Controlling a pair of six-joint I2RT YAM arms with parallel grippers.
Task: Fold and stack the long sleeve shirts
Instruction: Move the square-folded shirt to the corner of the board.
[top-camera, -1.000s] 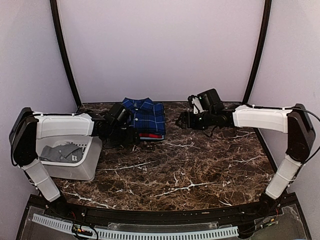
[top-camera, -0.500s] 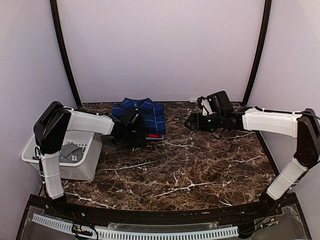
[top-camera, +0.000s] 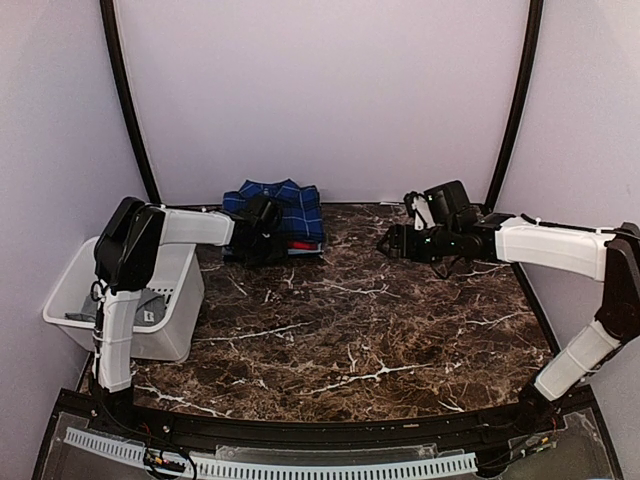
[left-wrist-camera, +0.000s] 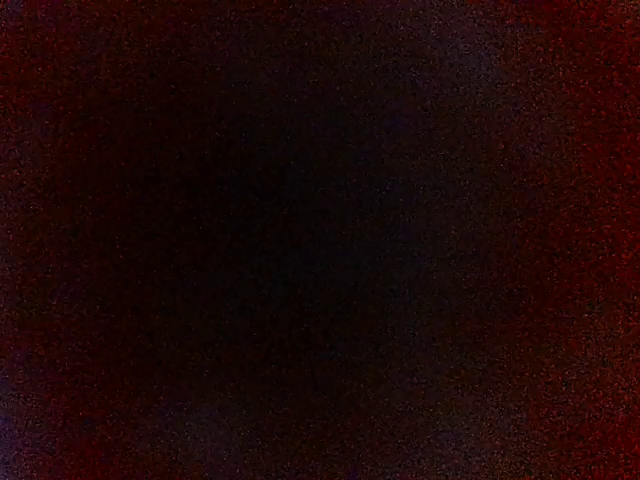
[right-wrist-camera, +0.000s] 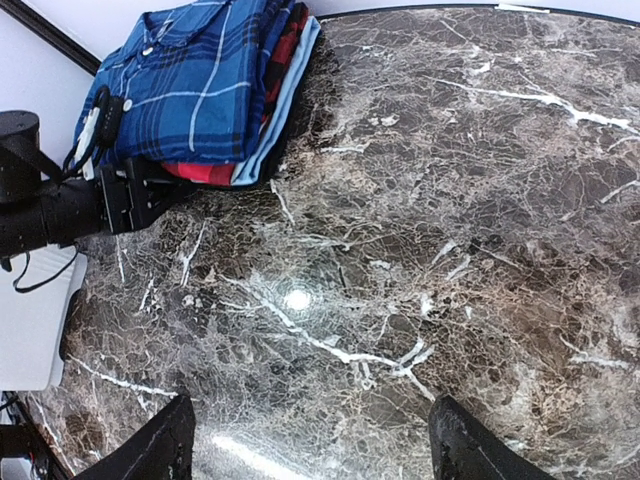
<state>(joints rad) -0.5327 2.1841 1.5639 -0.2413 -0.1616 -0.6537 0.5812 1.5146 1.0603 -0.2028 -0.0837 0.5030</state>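
No text, label, brand, number or sign can be read in any view. The overhead view shows everything too small for lettering, and the left wrist view is dark throughout.

Even bright light, left wrist view black

The shirts (top-camera: 295, 212) lie at the table's (top-camera: 380, 320) far left, behind and right of the bin (top-camera: 165, 338).
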